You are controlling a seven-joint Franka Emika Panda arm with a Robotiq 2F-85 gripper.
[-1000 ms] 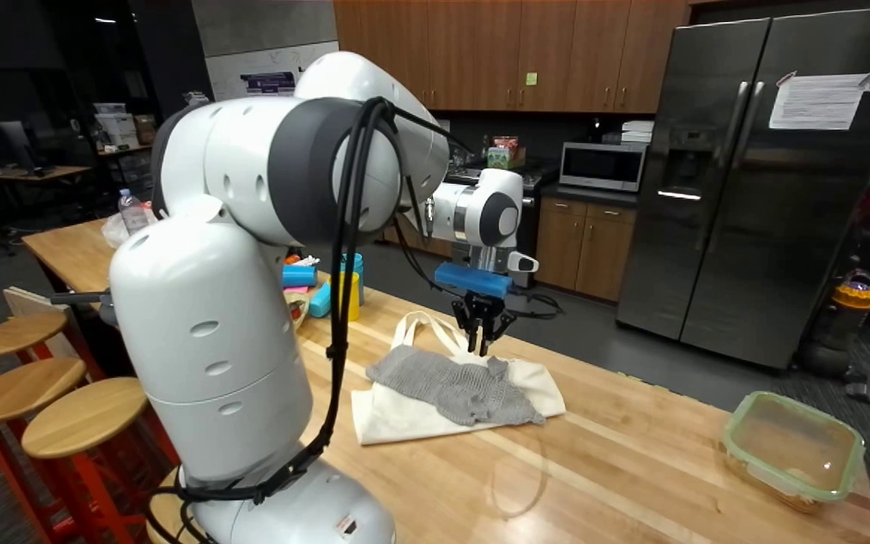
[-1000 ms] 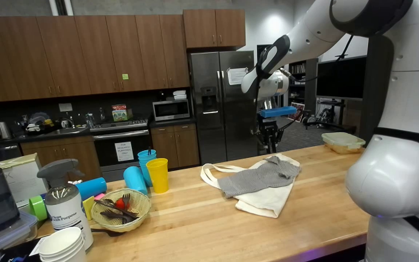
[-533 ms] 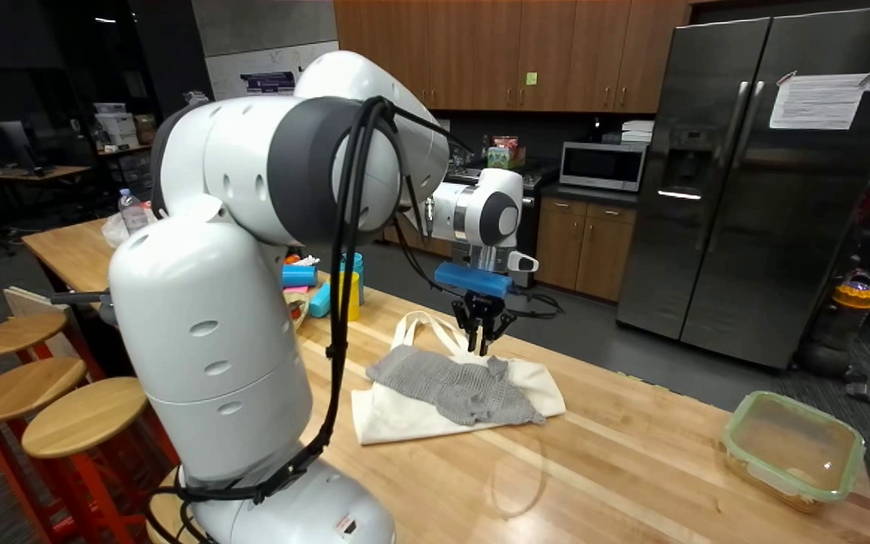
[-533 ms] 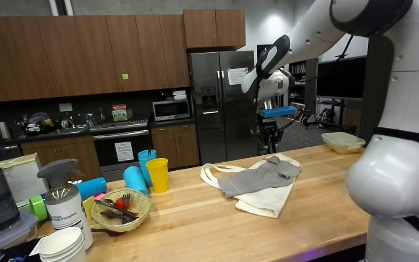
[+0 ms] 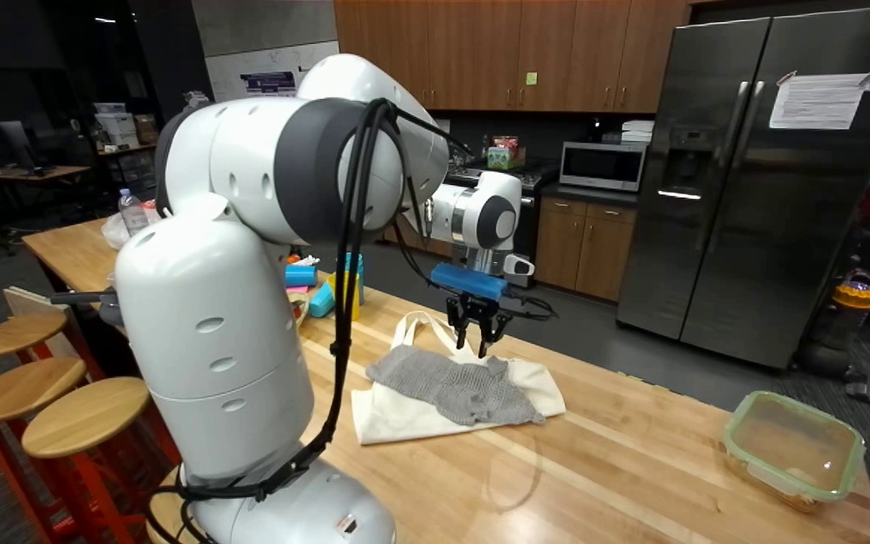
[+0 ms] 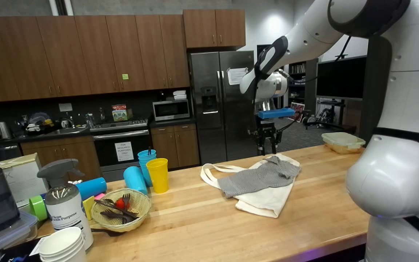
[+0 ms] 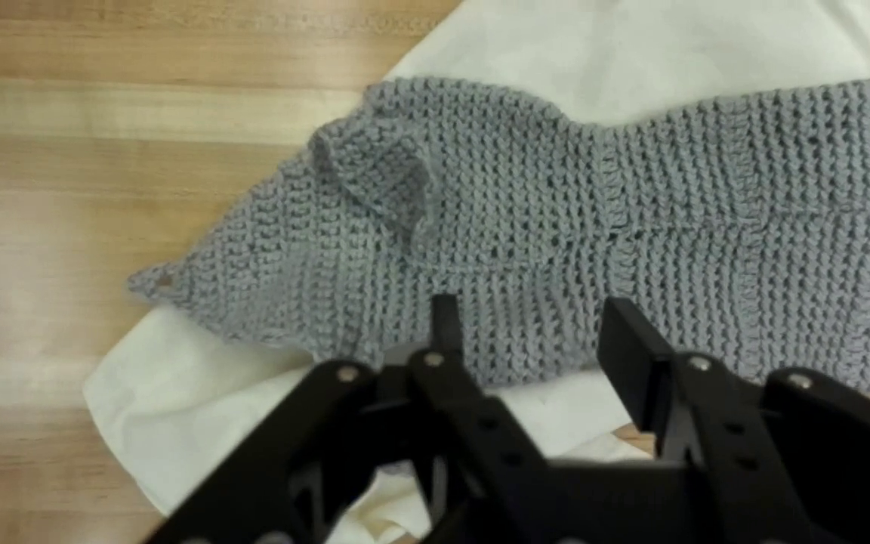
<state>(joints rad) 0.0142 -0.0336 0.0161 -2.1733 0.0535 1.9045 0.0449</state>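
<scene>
Standing beyond glossy wooden tabletop (image 5: pixel 616 457): dark fridge (image 5: pixel 775 204) (bookshelf (image 6: pixel 298 69) too, apparently)

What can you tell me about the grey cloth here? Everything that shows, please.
The grey cloth looks knitted, with a ribbed, slightly open texture. It lies loosely spread, mostly on the cream bag. One end is fairly flat; the other is crumpled, with a raised fold and a pointed corner that pokes past the bag's edge over the table. A small hole shows near that tip. The gripper hangs open above the cloth and seems not to touch it.
</scene>
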